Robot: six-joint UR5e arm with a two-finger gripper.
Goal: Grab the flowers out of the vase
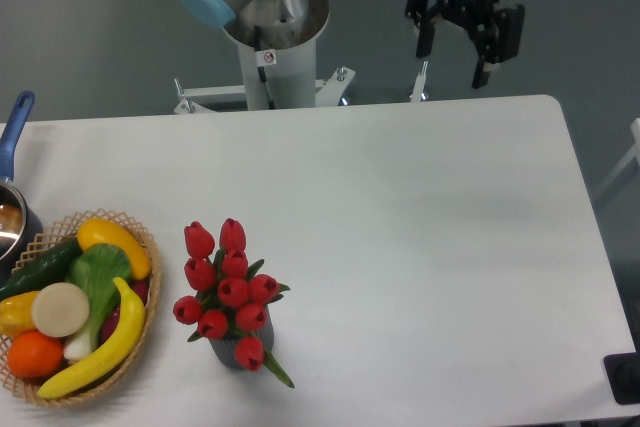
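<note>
A wide white table (400, 207) with rounded corners fills most of the scene, set on a grey floor (90, 37). At its near left corner sits a woven wicker basket (146, 322) packed with toy produce: a long yellow banana (100, 352) curving along the right side, a yellow pepper-like piece (112, 242) at the top, a dark green cucumber (38, 267), a leafy green vegetable (100, 272), a pale round disc (60, 309), an orange (35, 354) and a smaller yellow piece (12, 312) at the left edge. Just beyond the basket, a pot (10, 222) with a blue handle (12, 132) is cut off by the left edge. A dark object (625, 379) pokes in at the lower right corner; I can't tell what it is.
</note>
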